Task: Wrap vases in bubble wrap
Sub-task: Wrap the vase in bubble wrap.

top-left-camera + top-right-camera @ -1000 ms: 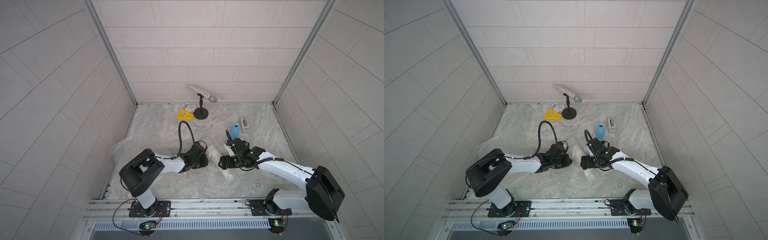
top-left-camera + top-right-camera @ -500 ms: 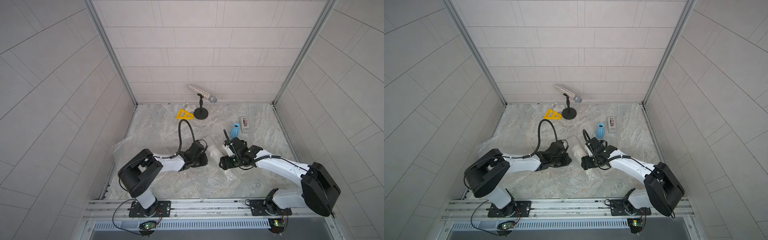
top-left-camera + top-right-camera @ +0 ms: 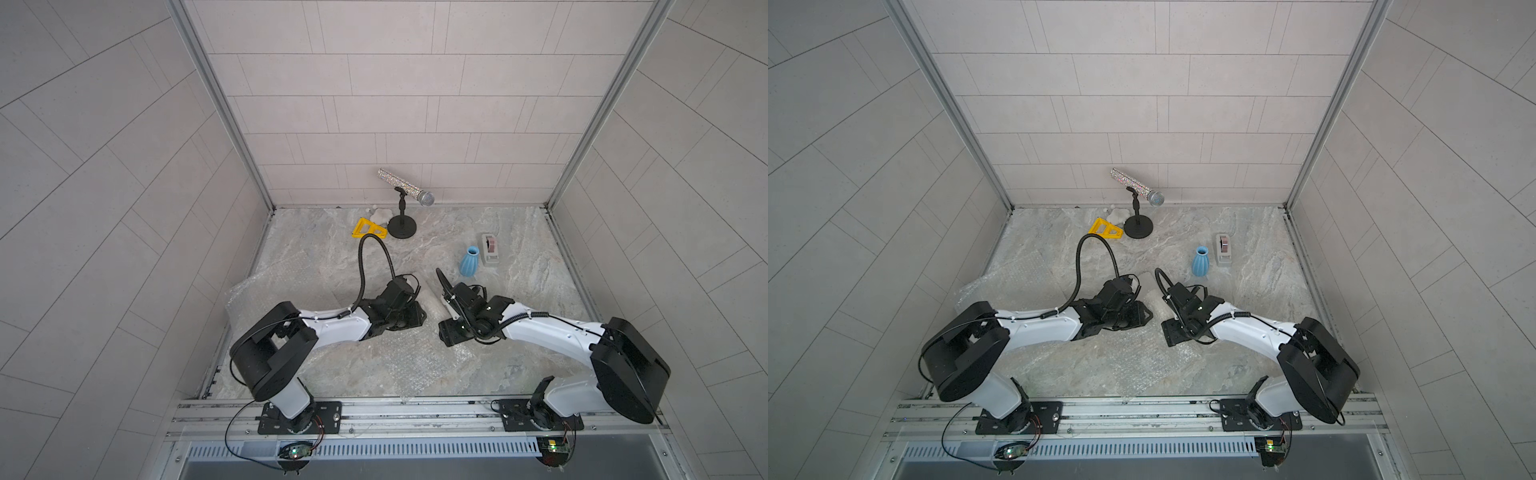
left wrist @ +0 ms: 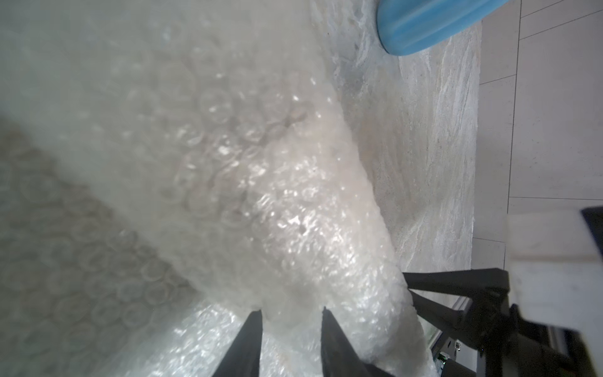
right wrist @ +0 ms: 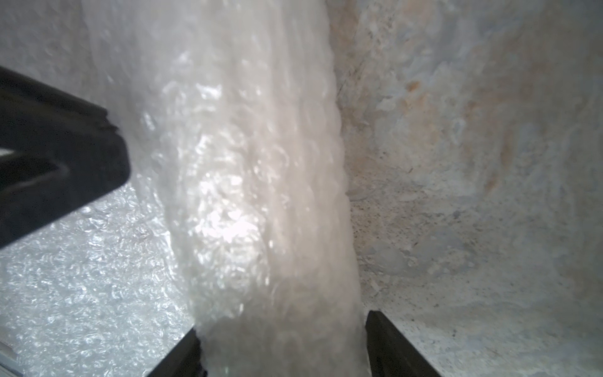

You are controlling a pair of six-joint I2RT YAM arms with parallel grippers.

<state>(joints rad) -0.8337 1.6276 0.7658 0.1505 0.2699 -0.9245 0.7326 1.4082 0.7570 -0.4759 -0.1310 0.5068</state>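
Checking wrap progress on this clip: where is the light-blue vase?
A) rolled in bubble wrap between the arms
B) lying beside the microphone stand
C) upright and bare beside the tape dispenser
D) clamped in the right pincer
C: the light-blue vase stands unwrapped next to the tape dispenser.

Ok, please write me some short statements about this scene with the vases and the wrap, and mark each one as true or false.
1. The blue vase stands upright and has no cover on it. True.
2. The microphone lies flat. False: it rests tilted on its stand.
3. The tape dispenser is close beside the blue vase. True.
4. The white vase is bare. False: wrap covers it, as both wrist views show.
5. The fingers of the right tool stand on either side of the white vase. True.
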